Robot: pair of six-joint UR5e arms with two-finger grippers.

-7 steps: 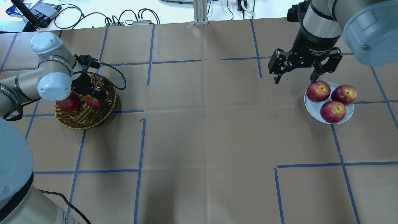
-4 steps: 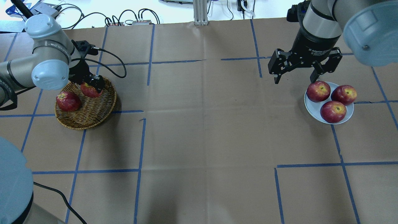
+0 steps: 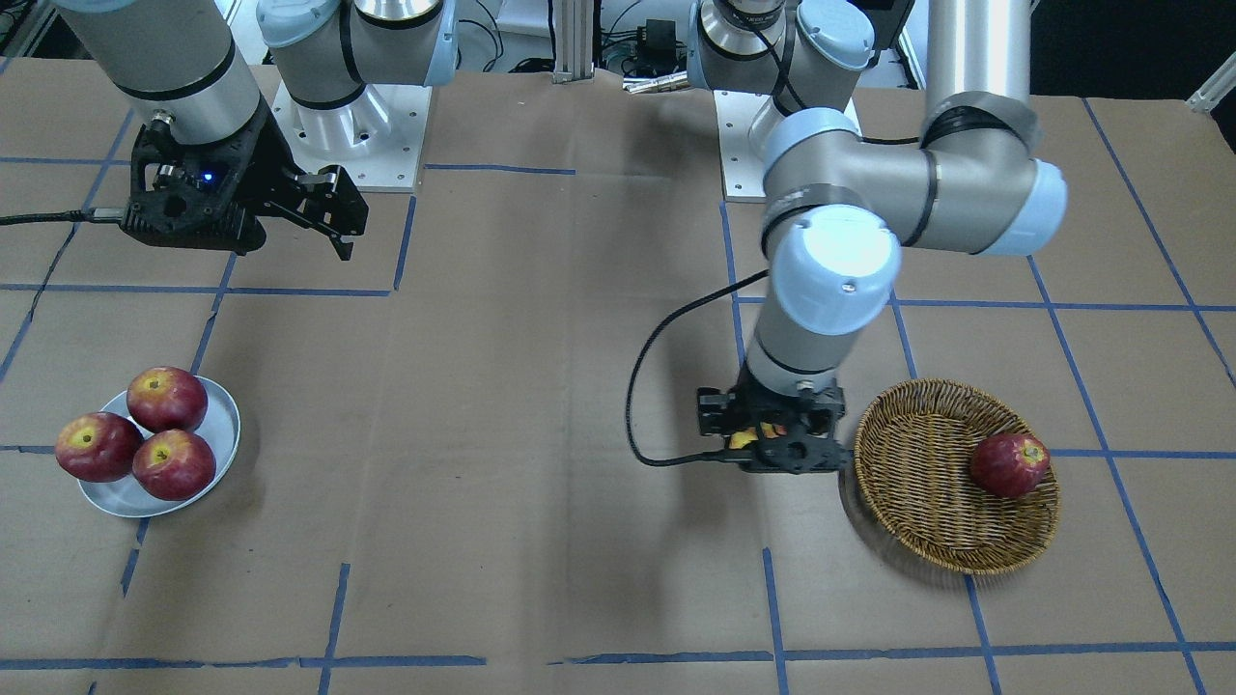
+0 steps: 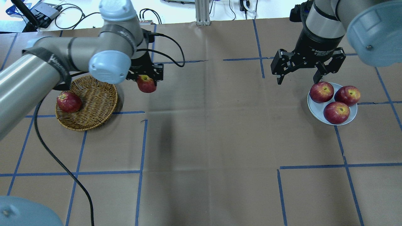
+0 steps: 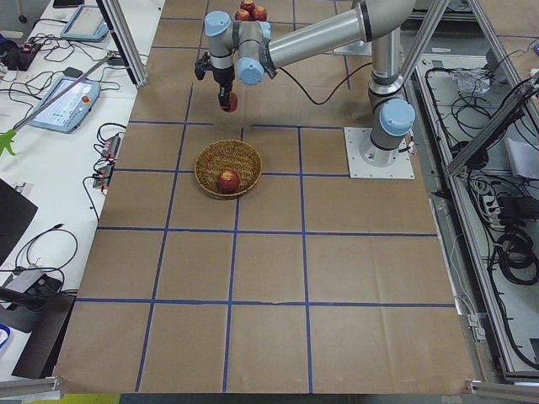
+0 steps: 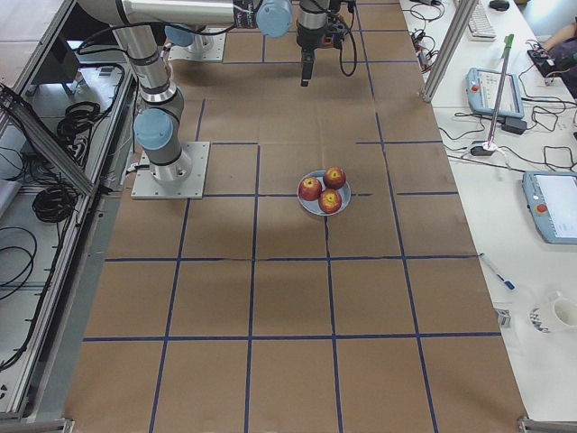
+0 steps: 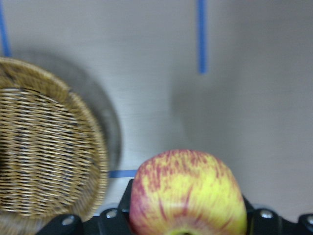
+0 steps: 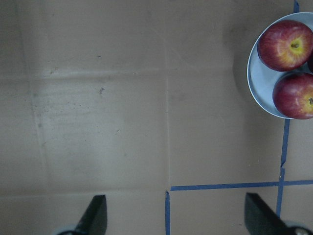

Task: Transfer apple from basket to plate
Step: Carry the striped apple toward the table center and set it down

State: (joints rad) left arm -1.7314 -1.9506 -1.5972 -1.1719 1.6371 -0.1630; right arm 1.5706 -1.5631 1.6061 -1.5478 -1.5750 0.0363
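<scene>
My left gripper [image 4: 146, 81] is shut on the yellow, red-streaked apple [image 4: 146, 85] and holds it above the table just right of the wicker basket [image 4: 94, 102]. The left wrist view shows the apple [image 7: 188, 193] between the jaws, with the basket [image 7: 44, 152] to its left. One dark red apple [image 4: 68, 102] lies in the basket. My right gripper [image 4: 298, 81] is open and empty, hovering just left of the pale plate [image 4: 316, 109]. The plate holds three red apples [image 4: 336, 112]. The plate [image 8: 257, 83] also shows in the right wrist view.
Brown paper with blue tape lines covers the table [image 4: 213, 131]. The left arm's black cable [image 4: 62, 169] trails over the table's near left. Cables and boxes [image 4: 132, 18] lie beyond the far edge.
My left arm has lifted the yellow-red apple out of the basket and carried it right, past the basket's rim. The right arm has not moved.
</scene>
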